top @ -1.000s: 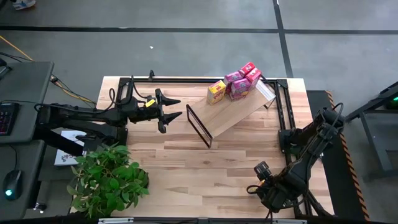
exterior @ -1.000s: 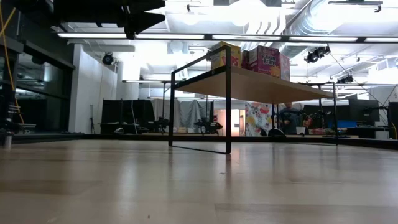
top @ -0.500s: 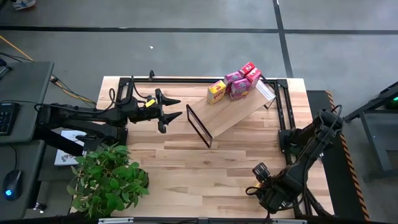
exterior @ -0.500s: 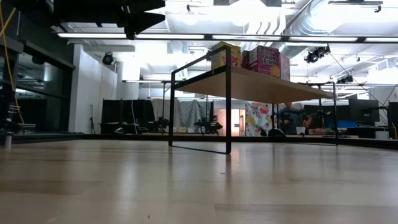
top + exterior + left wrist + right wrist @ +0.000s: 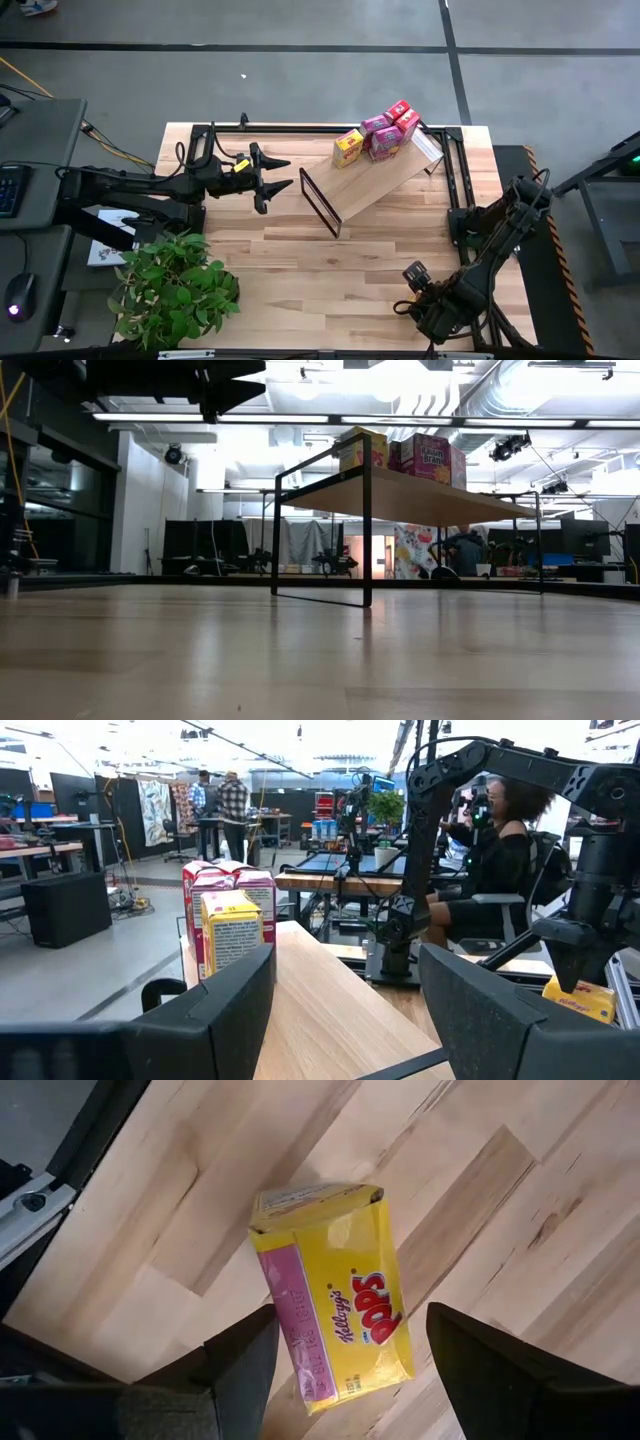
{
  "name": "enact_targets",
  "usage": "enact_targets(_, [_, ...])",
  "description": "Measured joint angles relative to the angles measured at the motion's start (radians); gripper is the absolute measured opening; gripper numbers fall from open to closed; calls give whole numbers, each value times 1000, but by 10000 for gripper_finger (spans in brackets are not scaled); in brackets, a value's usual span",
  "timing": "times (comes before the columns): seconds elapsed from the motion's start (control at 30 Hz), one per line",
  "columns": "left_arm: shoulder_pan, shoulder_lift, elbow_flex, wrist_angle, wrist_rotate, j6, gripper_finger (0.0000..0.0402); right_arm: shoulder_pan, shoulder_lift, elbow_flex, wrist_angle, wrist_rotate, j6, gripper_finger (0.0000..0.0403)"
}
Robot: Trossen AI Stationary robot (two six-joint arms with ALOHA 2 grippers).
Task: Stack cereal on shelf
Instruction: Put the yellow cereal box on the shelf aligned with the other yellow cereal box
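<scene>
Plank table | shelf upper centre, five boxes on it | yellow box lies flat lower right under right gripper, spread, empty | left gripper released, centre-left | risk: off-centre pinch spins box

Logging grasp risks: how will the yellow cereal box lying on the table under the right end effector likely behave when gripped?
The yellow cereal box is small cardboard, so probably light. It lies flat, so tipping seems unlikely. Its end flap looks creased, so squeezing may dent it. The right end effector straddles it, open.
</scene>
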Motion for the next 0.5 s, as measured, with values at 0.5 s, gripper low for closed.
enact_targets(0.5, [0,0,0,0,0,0,237,0,0,0,-7,-16,32,247])
